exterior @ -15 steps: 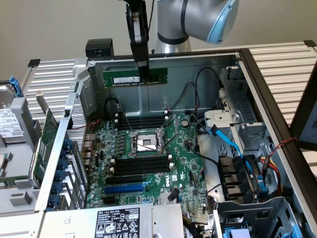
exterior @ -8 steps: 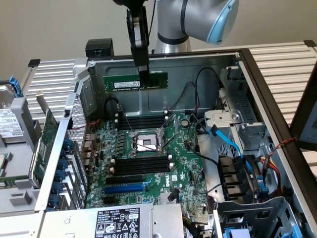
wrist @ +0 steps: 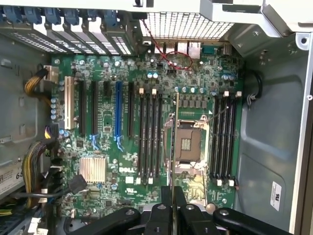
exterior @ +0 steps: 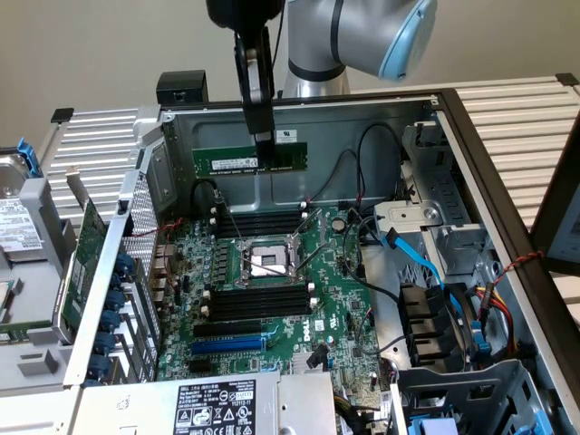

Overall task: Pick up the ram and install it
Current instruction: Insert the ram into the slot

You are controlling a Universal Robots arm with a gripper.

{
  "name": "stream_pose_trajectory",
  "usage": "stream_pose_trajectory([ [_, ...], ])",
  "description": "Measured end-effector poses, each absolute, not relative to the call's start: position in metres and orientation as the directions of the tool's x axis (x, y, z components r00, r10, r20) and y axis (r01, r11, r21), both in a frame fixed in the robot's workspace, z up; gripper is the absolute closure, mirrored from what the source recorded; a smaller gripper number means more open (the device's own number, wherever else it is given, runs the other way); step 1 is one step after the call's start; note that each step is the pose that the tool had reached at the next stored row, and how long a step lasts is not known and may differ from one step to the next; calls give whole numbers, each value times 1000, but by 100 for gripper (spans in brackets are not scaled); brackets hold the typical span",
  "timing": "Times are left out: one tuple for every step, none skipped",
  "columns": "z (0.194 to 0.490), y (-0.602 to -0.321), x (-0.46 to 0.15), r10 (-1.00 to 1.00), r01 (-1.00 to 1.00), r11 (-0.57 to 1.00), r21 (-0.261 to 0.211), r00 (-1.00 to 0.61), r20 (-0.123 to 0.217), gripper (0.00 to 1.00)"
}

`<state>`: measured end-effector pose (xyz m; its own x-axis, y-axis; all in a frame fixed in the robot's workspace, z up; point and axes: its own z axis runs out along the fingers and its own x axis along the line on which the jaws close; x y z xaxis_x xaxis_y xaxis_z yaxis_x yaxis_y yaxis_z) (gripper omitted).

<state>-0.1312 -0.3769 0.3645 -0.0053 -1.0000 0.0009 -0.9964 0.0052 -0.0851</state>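
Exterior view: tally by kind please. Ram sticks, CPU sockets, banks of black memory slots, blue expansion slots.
ram: 1
CPU socket: 1
banks of black memory slots: 2
blue expansion slot: 1
Total: 5

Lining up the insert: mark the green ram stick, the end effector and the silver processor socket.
long narrow green ram stick [exterior: 227,163]: exterior view, board face with chips.
black end effector [exterior: 264,149]: exterior view, midway between its fingertips.
square silver processor socket [exterior: 263,263]: exterior view, its middle.
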Motion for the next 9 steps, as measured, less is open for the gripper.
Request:
stream_pose_trajectory([
  [363, -377, -131, -1000, -996, 5, -85, -5, 1, 86],
  [361, -377, -131, -1000, -996, 5, -84, -5, 0, 86],
  [359, -377, -131, -1000, -996, 5, -84, -5, 0, 86],
  [357, -377, -131, -1000, -996, 5, -84, -5, 0, 86],
  [355, -377, -131, -1000, -996, 5, -84, -5, -1, 86],
  [354, -377, -130, -1000, -996, 5, -84, -5, -1, 86],
  [352, -377, -130, -1000, -996, 5, -83, -5, -1, 86],
  [350, -377, -130, -1000, -996, 5, -84, -5, -1, 86],
  [348, -377, -130, -1000, -996, 5, -84, -5, -1, 86],
])
